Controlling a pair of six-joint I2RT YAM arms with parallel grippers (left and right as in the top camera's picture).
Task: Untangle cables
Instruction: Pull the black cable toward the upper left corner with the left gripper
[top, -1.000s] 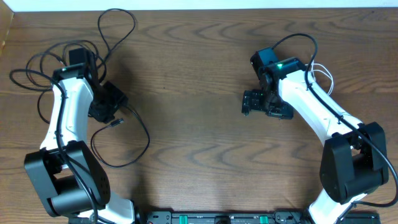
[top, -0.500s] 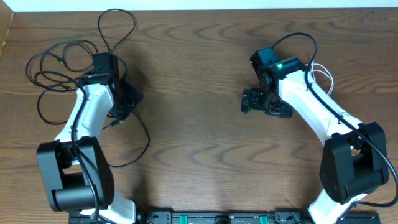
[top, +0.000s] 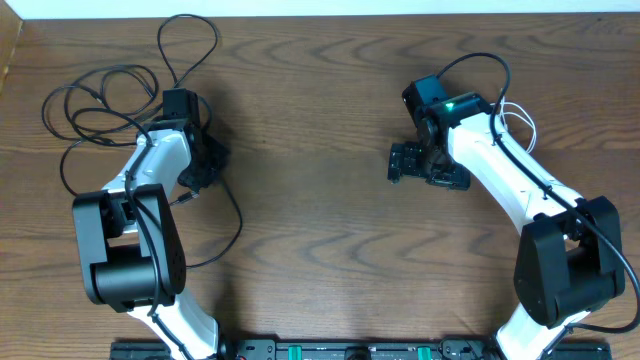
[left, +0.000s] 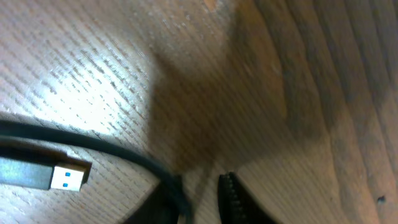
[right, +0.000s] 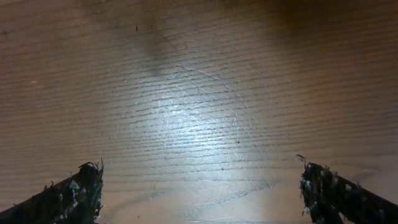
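Cables (top: 100, 110) lie looped and tangled, little done. Your left claw (left: 200, 186) sits nearly closed around one black cable (left: 93, 144), grip uncertain; your right claw (right: 199, 186) gapes empty.

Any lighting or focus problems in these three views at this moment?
Overhead: evenly lit and sharp, with soft shadows on the table. Left wrist: very close and blurry, a glare patch upper left, dark shadow mid-frame; the USB plug is legible. Right wrist: bright pool at centre, dim edges, fingertips soft.
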